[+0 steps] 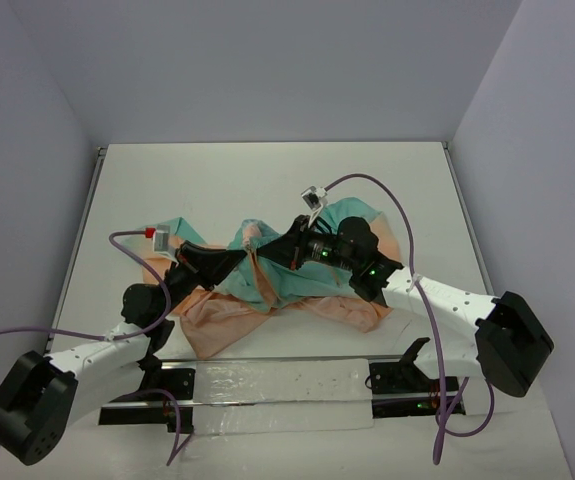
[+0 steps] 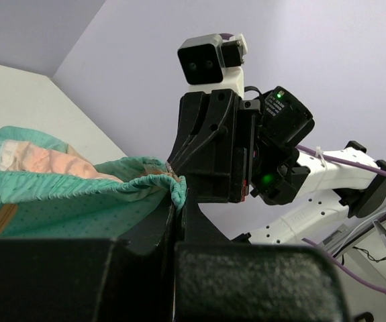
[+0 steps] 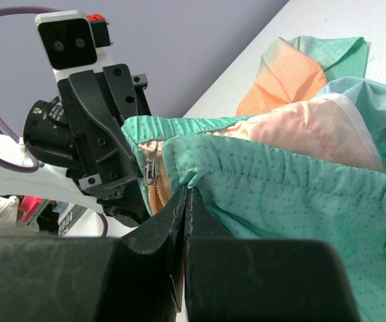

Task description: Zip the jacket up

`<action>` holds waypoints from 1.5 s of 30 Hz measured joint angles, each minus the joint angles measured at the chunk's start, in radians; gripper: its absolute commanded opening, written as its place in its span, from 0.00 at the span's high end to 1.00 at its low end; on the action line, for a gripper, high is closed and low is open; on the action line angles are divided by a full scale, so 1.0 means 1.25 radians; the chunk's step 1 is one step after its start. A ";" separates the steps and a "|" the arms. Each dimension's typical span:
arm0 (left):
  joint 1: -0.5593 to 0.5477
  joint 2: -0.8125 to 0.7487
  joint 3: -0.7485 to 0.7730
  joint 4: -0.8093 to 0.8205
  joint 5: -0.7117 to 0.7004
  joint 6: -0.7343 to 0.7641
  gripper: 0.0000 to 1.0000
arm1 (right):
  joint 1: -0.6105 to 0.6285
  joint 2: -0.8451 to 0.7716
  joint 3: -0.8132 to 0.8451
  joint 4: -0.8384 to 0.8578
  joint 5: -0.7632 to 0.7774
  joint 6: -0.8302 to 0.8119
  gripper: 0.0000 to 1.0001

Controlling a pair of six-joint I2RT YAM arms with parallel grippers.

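We are pinching the hem [image 3: 246,164] of the jacket [image 3: 313,201] with the right gripper [image 3: 188,194], its jaws closed on a fold of teal cloth just beside the zipper pull [image 3: 151,169]. The left gripper [image 2: 179,200] is clamping the same hem from the opposite side, the two nearly touching. As we are judging it, one gripper should be holding the hem taut while the other takes the pull itself, not the cloth beside it, and draws it along the teeth without bunching. Both arms are reaching inward, high over the table [image 1: 267,180], where the jacket is lying crumpled near the middle.
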State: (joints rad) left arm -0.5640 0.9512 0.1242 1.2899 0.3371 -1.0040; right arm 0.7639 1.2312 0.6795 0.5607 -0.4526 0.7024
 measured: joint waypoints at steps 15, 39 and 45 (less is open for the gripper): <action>-0.009 -0.043 0.001 -0.061 -0.004 0.053 1.00 | 0.000 -0.023 0.018 -0.055 0.014 -0.037 1.00; -0.025 -0.030 0.002 -0.047 -0.016 0.053 1.00 | 0.001 0.002 0.043 -0.070 0.023 -0.037 1.00; -0.029 -0.031 -0.001 -0.051 -0.018 0.053 1.00 | 0.002 0.002 0.043 -0.075 0.035 -0.037 1.00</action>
State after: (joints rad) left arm -0.6007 0.9119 0.1233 1.2264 0.3144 -0.9375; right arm 0.7662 1.2331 0.7334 0.4667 -0.4088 0.6560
